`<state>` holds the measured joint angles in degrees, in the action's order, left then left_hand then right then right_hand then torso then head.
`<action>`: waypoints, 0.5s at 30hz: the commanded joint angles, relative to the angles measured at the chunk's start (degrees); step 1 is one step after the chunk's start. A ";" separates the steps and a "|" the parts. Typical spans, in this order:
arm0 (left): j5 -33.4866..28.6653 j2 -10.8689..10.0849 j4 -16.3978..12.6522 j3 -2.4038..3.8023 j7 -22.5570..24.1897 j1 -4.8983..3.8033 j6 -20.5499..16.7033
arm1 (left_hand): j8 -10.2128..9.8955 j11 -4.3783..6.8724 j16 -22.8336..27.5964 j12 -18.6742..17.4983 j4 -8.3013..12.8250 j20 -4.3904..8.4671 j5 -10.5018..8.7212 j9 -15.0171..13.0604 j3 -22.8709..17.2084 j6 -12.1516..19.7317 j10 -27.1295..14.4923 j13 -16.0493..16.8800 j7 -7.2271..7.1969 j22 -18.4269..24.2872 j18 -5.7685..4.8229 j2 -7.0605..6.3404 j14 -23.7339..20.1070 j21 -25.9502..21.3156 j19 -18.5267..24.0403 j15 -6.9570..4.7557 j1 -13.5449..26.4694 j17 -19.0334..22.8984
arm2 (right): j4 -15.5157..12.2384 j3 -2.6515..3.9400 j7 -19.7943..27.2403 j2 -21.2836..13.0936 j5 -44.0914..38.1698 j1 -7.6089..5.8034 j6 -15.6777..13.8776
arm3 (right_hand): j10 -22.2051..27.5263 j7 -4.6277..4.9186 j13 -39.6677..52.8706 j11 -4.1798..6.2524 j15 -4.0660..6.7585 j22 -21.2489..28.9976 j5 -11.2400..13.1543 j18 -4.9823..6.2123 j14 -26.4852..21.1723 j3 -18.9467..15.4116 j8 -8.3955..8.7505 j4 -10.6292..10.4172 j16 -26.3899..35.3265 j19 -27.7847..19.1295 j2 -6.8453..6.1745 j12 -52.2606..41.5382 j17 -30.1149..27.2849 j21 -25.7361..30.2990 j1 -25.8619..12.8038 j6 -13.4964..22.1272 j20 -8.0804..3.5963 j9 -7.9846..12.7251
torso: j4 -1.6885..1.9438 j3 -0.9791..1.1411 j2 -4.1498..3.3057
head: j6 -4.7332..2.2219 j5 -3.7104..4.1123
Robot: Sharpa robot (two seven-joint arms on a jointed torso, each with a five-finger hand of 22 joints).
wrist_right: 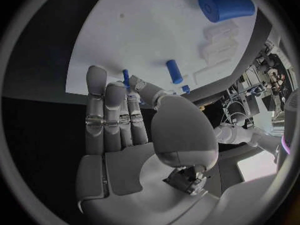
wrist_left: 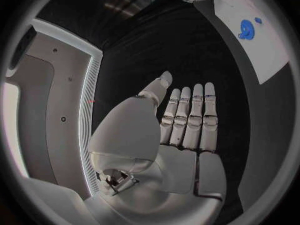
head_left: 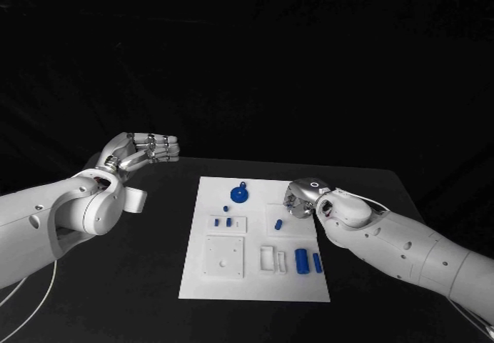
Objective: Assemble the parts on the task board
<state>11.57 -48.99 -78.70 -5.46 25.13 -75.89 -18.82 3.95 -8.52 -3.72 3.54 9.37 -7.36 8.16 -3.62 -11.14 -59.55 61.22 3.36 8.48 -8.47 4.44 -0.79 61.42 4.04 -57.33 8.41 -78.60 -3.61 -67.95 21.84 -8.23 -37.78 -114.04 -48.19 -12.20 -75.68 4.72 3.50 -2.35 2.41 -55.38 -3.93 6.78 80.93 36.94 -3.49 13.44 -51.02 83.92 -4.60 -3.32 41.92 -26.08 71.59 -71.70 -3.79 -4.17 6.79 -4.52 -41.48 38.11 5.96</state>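
Observation:
The white task board [head_left: 258, 282] lies in the middle of the black table. On it are a round blue part [head_left: 239, 194], three small blue pegs [head_left: 221, 222], a blue peg [head_left: 278, 225] and two blue cylinders [head_left: 307, 261]. My right hand [head_left: 300, 200] hangs over the board's right edge, fingers pointing down at it. In the right wrist view its thumb [wrist_right: 145, 89] and a finger pinch a thin blue peg [wrist_right: 126, 78]; another peg [wrist_right: 174, 71] and a big cylinder [wrist_right: 225, 5] lie beyond. My left hand [head_left: 144, 150] is raised left of the board, fingers straight, holding nothing.
White fixtures sit on the board: a square plate [head_left: 225, 257] at the near left and small blocks [head_left: 274, 259] beside the cylinders. Bare black table surrounds the board. The left wrist view catches the board's corner with the round blue part [wrist_left: 247, 29].

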 commanded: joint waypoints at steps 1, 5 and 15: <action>-0.34 0.18 0.10 0.02 0.07 -0.06 0.61 | -0.10 0.01 0.26 -0.01 -0.11 -0.12 -0.04 0.05 0.37 0.17 -0.25 -0.06 -0.07 0.14 0.45 0.20 -0.40 0.28 -0.51 0.08 -0.41 0.06 | -0.74 0.19 0.23 -0.36 3.17 -0.71 -0.85 | -0.95 -0.03 0.04 0.60 0.43 -0.08 -0.39 0.92 0.04 0.34 -0.19 -0.10 0.37 1.48 -0.24 -0.13 0.06 0.13 0.21 -0.49 -0.33 -0.04 | -0.10 -0.06 0.01 | -0.17 -0.28; -0.35 0.27 0.30 0.01 0.00 -0.07 0.55 | -0.10 0.01 0.26 -0.01 -0.11 -0.12 -0.04 0.05 0.37 0.17 -0.25 -0.06 -0.07 0.14 0.45 0.20 -0.40 0.28 -0.51 0.08 -0.41 0.06 | -1.90 0.42 0.11 -0.91 4.66 -1.42 -0.67 | -1.00 -0.04 0.04 0.63 0.46 -0.13 -0.51 0.94 0.05 0.29 -0.19 -0.10 0.40 1.51 -0.26 -0.15 0.08 0.17 0.20 -0.52 -0.36 -0.04 | -0.10 -0.02 0.00 | -0.15 -0.20; -0.34 1.14 1.28 -0.02 -0.38 -0.08 0.67 | -0.08 0.02 0.26 0.00 -0.31 -0.16 -0.06 0.05 0.47 0.17 -0.23 -0.06 -0.07 0.43 0.46 0.16 -0.38 0.28 -0.53 0.07 -0.57 0.06 | -6.04 1.02 -0.01 -1.40 6.23 -1.97 -0.79 | -1.07 -0.08 0.04 0.66 0.54 -0.32 -0.65 0.95 0.12 0.24 -0.19 -0.10 0.50 1.61 -0.29 -0.13 0.15 0.34 0.24 -0.62 -0.43 -0.03 | -0.08 -0.04 -0.01 | -0.22 -0.58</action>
<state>11.54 -48.12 -77.58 -5.50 24.76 -75.91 -18.82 3.95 -8.52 -3.72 3.54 9.07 -7.57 8.15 -3.62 -10.84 -59.55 61.22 3.36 8.48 -8.04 4.44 -0.80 61.42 4.04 -57.54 8.41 -78.60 -3.61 -73.32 22.83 -8.25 -39.23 -109.22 -50.15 -12.75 -75.66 4.52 3.48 -2.34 2.54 -55.66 -4.24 6.86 81.09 36.93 -3.48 13.44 -50.81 83.92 -4.61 -3.31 41.99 -26.08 71.59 -71.89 -3.78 -4.14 6.66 -4.56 -41.48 37.96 5.54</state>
